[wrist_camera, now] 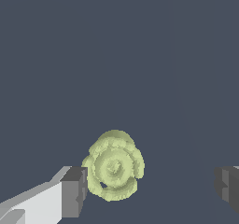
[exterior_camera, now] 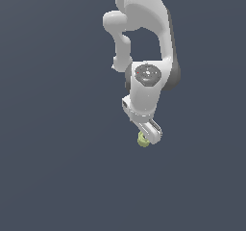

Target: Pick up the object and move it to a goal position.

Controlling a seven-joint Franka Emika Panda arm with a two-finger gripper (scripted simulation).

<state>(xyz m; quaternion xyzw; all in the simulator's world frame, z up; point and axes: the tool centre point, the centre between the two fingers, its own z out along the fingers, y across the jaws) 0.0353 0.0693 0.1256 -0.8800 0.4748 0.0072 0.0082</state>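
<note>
Exterior view: tool (exterior_camera: 146,137) hangs low from the arm, the object (exterior_camera: 142,140) peeking out just at its tip, presumably lined up for a grasp. Wrist view: fingers (wrist_camera: 73,191) stand wide apart; the object (wrist_camera: 113,165) lies between them, touching or nearly touching one pad, flat face toward the camera, roundish, with no clear long axis.

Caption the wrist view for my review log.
Open tool straddling the ridged yellow-green object, one finger close beside it, the other well apart.
</note>
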